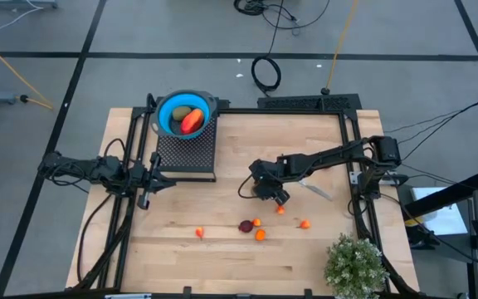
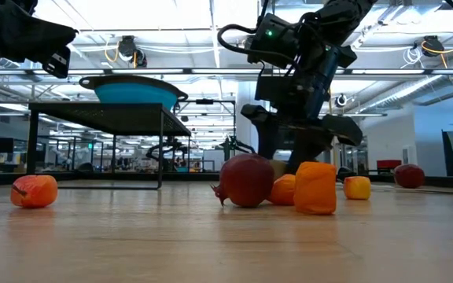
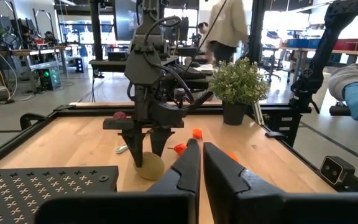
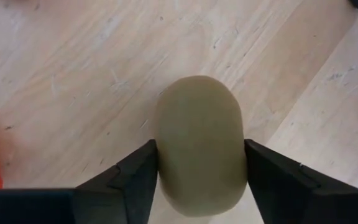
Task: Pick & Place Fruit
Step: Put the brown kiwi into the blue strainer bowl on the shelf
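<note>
1. Landmark: the blue bowl [image 1: 184, 114] stands on a black perforated stand [image 1: 185, 149] at the far left part of the wooden table [image 1: 222, 257]. All positions below are given relative to this bowl.
2. Right gripper [image 4: 199, 171]: positioned to the right of the bowl and nearer the table's front, down at the table surface. Its two fingers [image 4: 132, 177] flank a brownish-green oval fruit [image 4: 201, 146], one against each long side. The fruit rests on the wood; the jaws sit against its flanks, so the grip appears made or very nearly made.
3. Left gripper [image 3: 201, 165]: parked just left of the bowl's stand, fingers together, holding nothing.
4. Fruit already in the bowl: a red-orange piece [image 1: 192, 121] and a greenish piece [image 1: 180, 114].
5. Loose fruit: a dark red piece [image 1: 246, 225] and several tiny orange pieces [image 1: 260, 235] lie farther from the bowl, towards the front edge, near the potted plant [image 1: 355, 264].
6. Handling judgement: the oval fruit looks light, smooth and rounded, probably hard plastic or foam. A rounded skin can squirt out of flat fingers.
7. Recommended hold: across the widest middle of the oval, fingers centred on its length, as the jaws now stand. Avoid the tapering ends.
</note>
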You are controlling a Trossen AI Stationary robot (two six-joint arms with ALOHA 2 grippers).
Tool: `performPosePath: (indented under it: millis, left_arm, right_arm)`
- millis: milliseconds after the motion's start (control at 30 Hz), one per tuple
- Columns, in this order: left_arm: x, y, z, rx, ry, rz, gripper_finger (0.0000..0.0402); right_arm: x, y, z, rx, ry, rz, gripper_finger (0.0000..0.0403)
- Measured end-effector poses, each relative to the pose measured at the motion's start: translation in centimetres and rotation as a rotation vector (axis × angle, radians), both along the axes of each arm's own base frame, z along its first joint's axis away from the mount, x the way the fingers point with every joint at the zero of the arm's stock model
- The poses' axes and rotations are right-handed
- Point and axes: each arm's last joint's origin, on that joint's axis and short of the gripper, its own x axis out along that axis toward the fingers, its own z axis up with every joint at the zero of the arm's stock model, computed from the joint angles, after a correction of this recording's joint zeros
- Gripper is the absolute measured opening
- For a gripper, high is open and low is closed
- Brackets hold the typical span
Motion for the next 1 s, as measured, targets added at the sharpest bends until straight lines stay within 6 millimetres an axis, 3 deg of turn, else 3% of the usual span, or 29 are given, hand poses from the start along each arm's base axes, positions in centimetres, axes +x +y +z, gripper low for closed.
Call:
performPosePath:
  millis: [333, 500, 700, 1000]
  left_arm:
    - [0.0, 0.0, 0.0, 0.0, 0.0, 0.0, 0.0026]
    - [0.0, 0.0, 0.0, 0.001, 0.001, 0.0, 0.0026]
    - [0.0, 0.0, 0.0, 0.003, 0.001, 0.0, 0.0026]
    - [0.0, 0.0, -0.1, 0.006, 0.014, 0.0, 0.0026]
  right_arm:
    - [0.0, 1.3, 0.4, 0.061, -0.016, -0.07, 0.0194]
    - [-0.2, 2.1, 1.8, 0.088, -0.065, -0.083, 0.0192]
    - [-1.1, 2.9, 4.8, 0.157, -0.148, -0.127, 0.0192]
    - [-3.5, 3.7, 10.4, 0.451, -0.271, -0.117, 0.0191]
